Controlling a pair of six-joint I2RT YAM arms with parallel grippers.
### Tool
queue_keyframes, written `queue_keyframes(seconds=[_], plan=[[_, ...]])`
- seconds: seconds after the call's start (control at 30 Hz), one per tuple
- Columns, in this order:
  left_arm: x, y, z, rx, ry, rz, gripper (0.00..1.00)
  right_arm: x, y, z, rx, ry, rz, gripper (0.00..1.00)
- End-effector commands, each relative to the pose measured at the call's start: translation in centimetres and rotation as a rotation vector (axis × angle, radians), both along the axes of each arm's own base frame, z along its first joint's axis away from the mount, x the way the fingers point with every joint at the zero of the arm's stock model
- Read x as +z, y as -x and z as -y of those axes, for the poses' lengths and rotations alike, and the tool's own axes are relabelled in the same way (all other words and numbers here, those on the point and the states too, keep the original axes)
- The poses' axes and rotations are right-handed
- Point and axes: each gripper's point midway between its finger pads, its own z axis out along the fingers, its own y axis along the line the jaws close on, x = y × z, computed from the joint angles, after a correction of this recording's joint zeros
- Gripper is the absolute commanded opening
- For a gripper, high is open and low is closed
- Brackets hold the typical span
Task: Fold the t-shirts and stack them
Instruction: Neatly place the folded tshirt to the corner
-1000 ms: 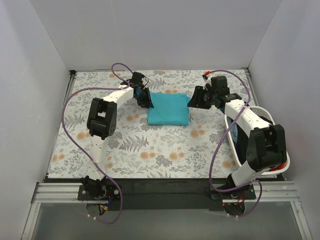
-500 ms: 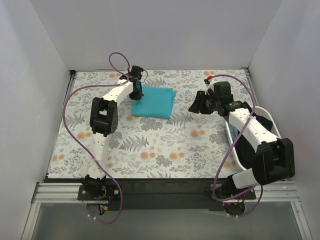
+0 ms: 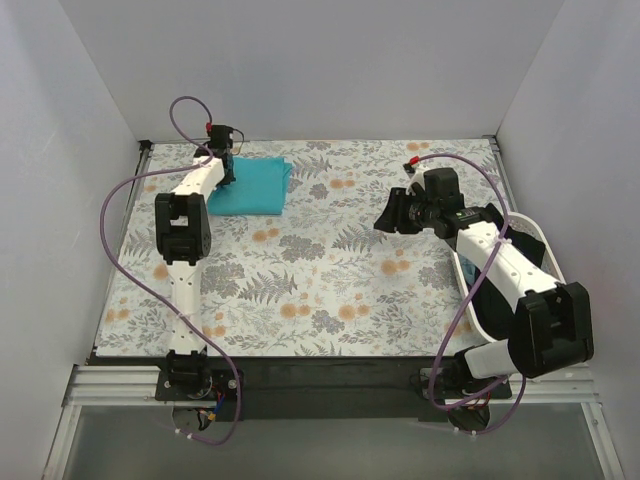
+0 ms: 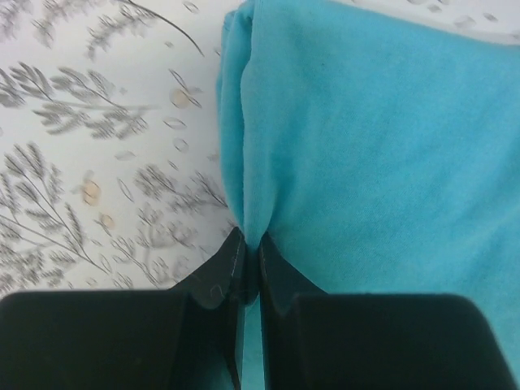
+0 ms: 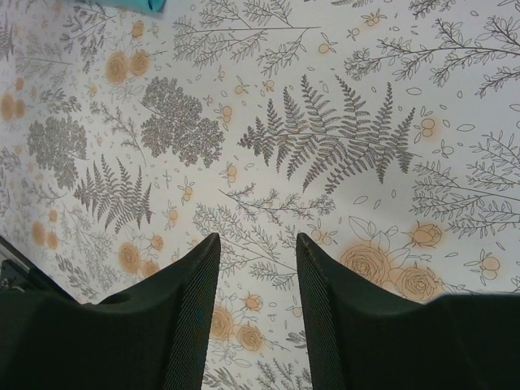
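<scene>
From above, the folded teal-turquoise cotton t-shirt point(image 3: 252, 187) lies as a compact rectangle in the far left corner of the worktop, on the grey floral-patterned cloth with orange blossoms point(image 3: 320, 290). The left tool point(image 3: 227, 172) sits at the shirt's left edge. We judge that one shirt is folded and being dragged into place as the base of the stack, and that the others are not yet laid out. The white plastic basket point(image 3: 545, 250) at the right edge seems to hold dark fabric, though the right arm hides most of it. The right tool point(image 3: 385, 220) hangs over bare cloth, well apart from the shirt. The middle of the worktop offers broad room for spreading the next shirt, while the teal one sits near the back and left walls, leaving little slack there. In the left wrist view, the left tool's fingers are pressed together, pinching a fold along the teal shirt's edge. In the right wrist view, the right tool's fingers stand spread with only patterned cloth beneath them.
</scene>
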Motion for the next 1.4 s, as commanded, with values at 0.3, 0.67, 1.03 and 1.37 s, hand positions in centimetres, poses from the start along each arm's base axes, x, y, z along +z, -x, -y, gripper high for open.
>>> queue_keyframes(seconds=[0.3,0.67,1.03,1.37], plan=[[1.4,-5.2,-9.9,0.049,-0.182,0.138,0.00,-0.6,2.8,0.1,0.013,0.002,0.026,0.47],[2.2,-6.2,-15.8,0.113,-0.244,0.206,0.00,-3.1,5.3,0.5,0.029,0.013,-0.028,0.49],[2.1,-6.9,-19.9,0.171,-0.212,0.244,0.00,-3.5,4.7,-0.5,0.052,0.020,-0.059,0.49],[2.6,-7.2,-21.7,0.190,-0.140,0.279,0.00,-3.8,4.4,-1.0,0.063,0.033,-0.069,0.48]])
